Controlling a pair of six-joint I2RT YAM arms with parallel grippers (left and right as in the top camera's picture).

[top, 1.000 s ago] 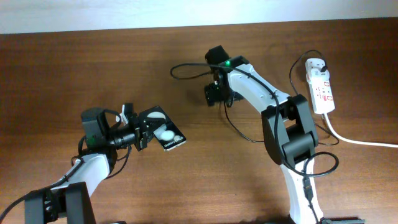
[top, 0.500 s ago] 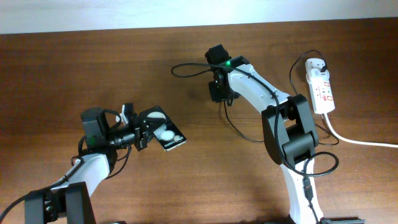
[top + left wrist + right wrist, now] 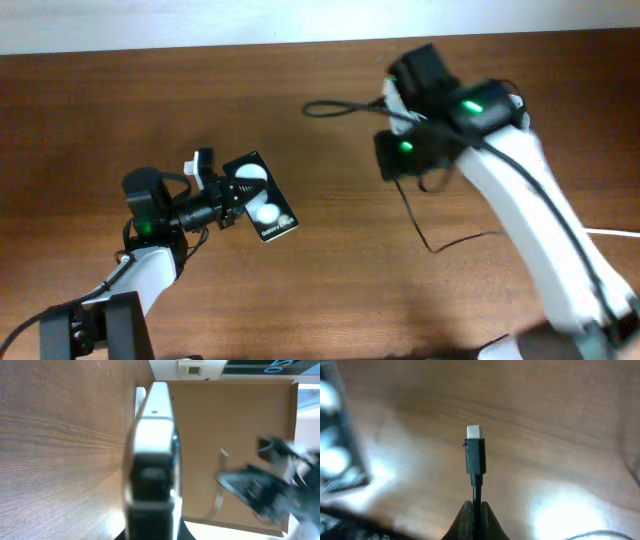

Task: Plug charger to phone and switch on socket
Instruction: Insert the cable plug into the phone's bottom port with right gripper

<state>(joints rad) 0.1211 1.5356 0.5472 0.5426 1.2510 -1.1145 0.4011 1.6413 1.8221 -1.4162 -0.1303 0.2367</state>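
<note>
The phone (image 3: 262,200), a small black slab whose screen reflects two round lights, is off the table, tilted, with my left gripper (image 3: 228,195) shut on its near end. The left wrist view shows the phone (image 3: 152,445) edge-on between the jaws. My right gripper (image 3: 393,157) is raised over the table's middle and blurred. It is shut on the charger (image 3: 475,455), a thin black cable whose small plug stands above the pinched fingertips (image 3: 465,515). Slack charger cable (image 3: 335,106) trails down and right to the table. The socket is hidden behind the right arm.
The brown wooden table (image 3: 330,280) lies bare between the arms. My right arm (image 3: 540,210) covers the table's right side. A bit of thick white cord (image 3: 612,233) shows at the right edge. The blurred phone (image 3: 332,450) appears left of the plug in the right wrist view.
My right gripper closed on the charger cable and lifted it up and to the right, dragging the slack along. The left gripper shifted the phone slightly up.
</note>
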